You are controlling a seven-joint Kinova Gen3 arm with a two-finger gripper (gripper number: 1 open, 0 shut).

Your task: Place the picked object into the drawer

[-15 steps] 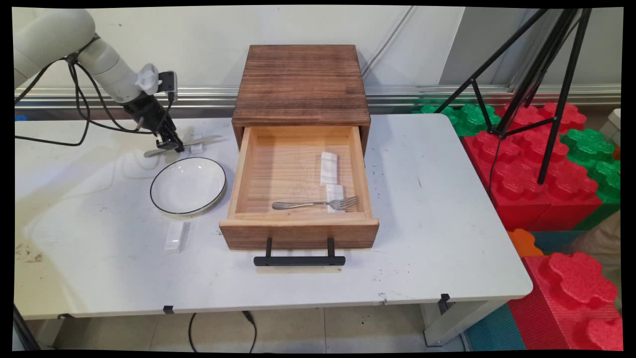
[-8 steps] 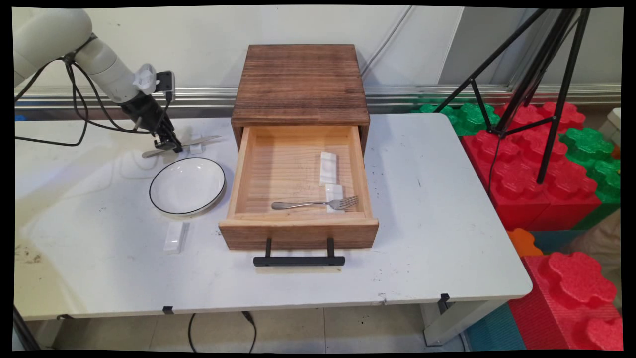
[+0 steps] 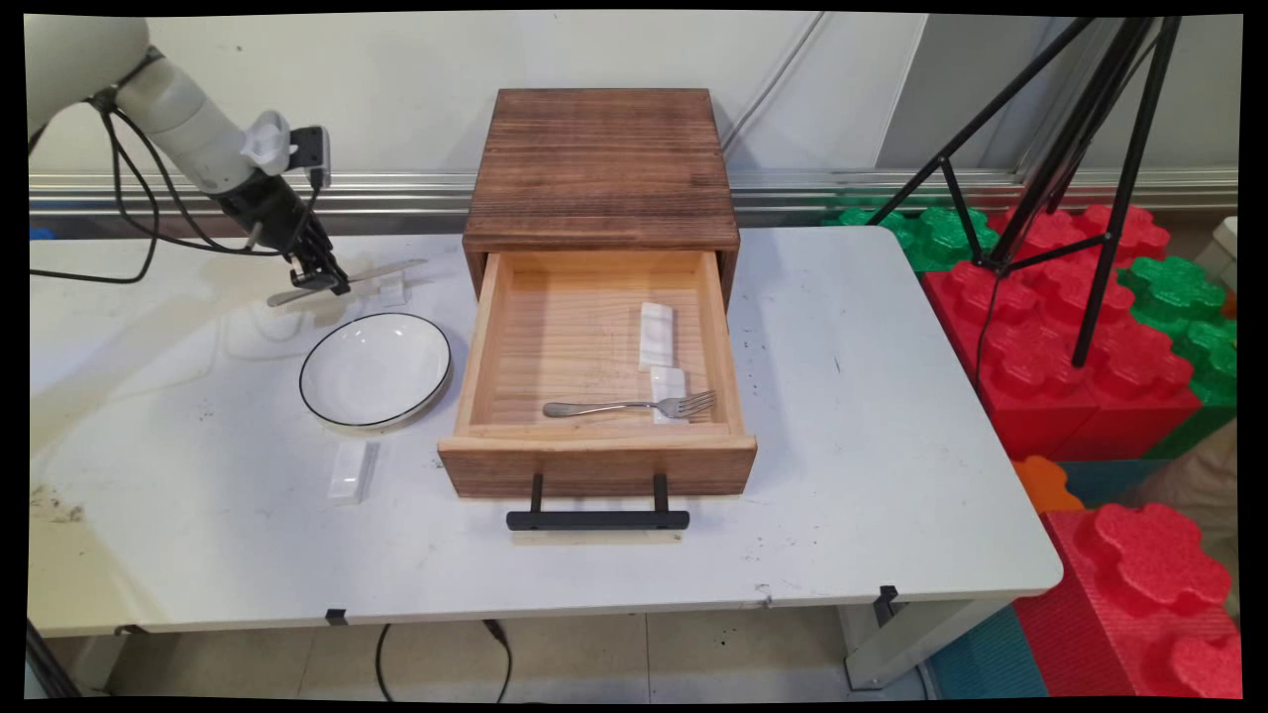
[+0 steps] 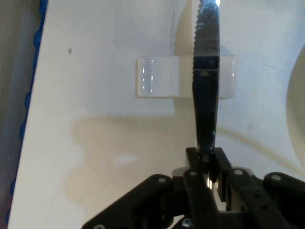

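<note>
End effector (image 3: 319,280) clenched on a table knife (image 3: 347,280), held above the far left of the desk (image 3: 892,416).

Largest on the desk is the wooden cabinet (image 3: 601,168) with its drawer (image 3: 594,465) pulled open; inside lie a fork (image 3: 629,406) and two white blocks, one (image 3: 655,335) behind the other (image 3: 668,381), the fork's tines resting across the nearer block. Left of the drawer sits a white plate (image 3: 374,369) with a dark rim, and nearer the camera a white rest (image 3: 352,470) lies alone. In the hand view the knife's serrated blade (image 4: 207,43) passes over a small clear rest (image 4: 157,77); whether it touches it cannot be told.
</note>
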